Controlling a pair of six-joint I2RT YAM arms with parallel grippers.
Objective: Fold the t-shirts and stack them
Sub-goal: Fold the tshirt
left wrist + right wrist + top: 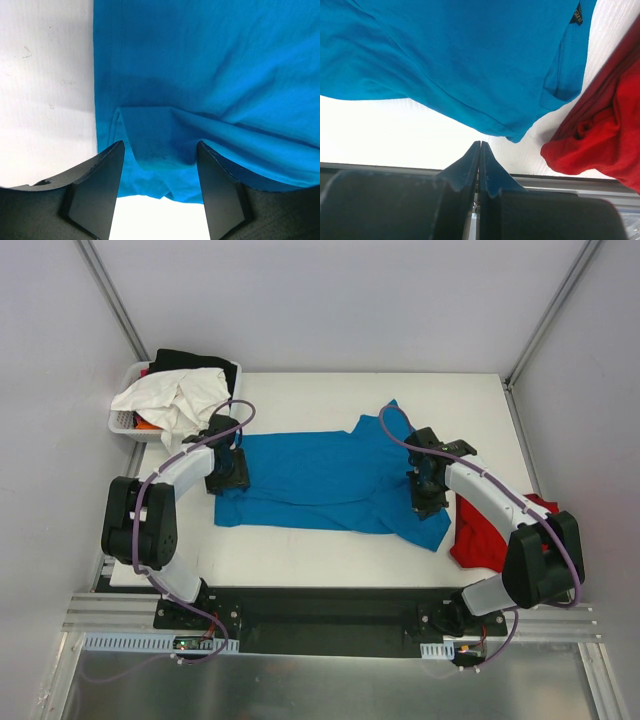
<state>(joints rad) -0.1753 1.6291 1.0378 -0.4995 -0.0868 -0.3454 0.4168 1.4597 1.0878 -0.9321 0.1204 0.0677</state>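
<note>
Turquoise cotton, the V-neck t-shirt (320, 475), lies spread sideways across the white table (330, 550), mostly flat but rumpled along its near edge and not yet folded. At this shirt's left end the left gripper (160, 147) hangs low with its 2 fingers apart, straddling a small raised pleat of the hem without pinching it. At the shirt's right end the right gripper (480, 144) has its 2 fingers pressed together on nothing, tips raised above the turquoise cloth. The red t-shirt (490, 535) sits bunched just beyond that right end, touching or nearly touching the turquoise cloth. Risks, as I judge them: if the left fingers close on the pleat they may catch 2 layers, or only 1 thin edge, and a lift would drag the shirt crooked. The right fingers can pick up nothing until they part, and a sweep from there could snag the red shirt or push it off the table. Beyond the shirt's left end a white basket (125, 425), heaped with a white cloth (175, 395) and a black cloth (190, 360), stands close to the left arm, so room is tight there. Bare table shows beyond the shirt's far edge and in a narrower strip along its near edge.
</note>
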